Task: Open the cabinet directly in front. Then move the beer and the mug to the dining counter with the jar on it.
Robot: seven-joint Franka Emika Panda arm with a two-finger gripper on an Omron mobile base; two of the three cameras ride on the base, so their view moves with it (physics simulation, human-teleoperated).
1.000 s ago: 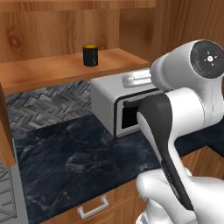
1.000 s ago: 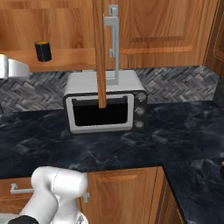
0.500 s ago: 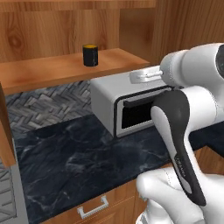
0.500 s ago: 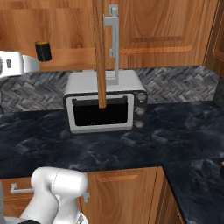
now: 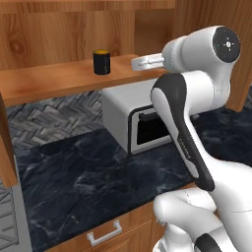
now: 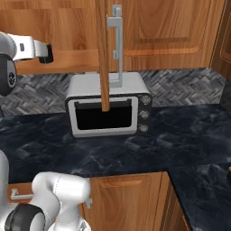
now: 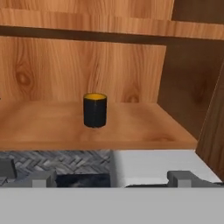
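The white arm rises from the base, elbow bent high, forearm reaching level to the left. The gripper points straight ahead, its jaws spread wide, holding nothing.

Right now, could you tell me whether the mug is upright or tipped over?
Upright: the mug stands on its base on the cabinet shelf, its yellow-orange inside facing up.

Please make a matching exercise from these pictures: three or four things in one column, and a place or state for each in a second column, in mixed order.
Things:
1. mug
2. toaster oven
3. cabinet door
4. tool

Places or states:
A. swung open, edge toward the camera
B. on the marble counter, against the backsplash
C. open, level with the shelf
D. upright on the cabinet shelf

Pairs: 1-D, 2-B, 3-A, 4-C
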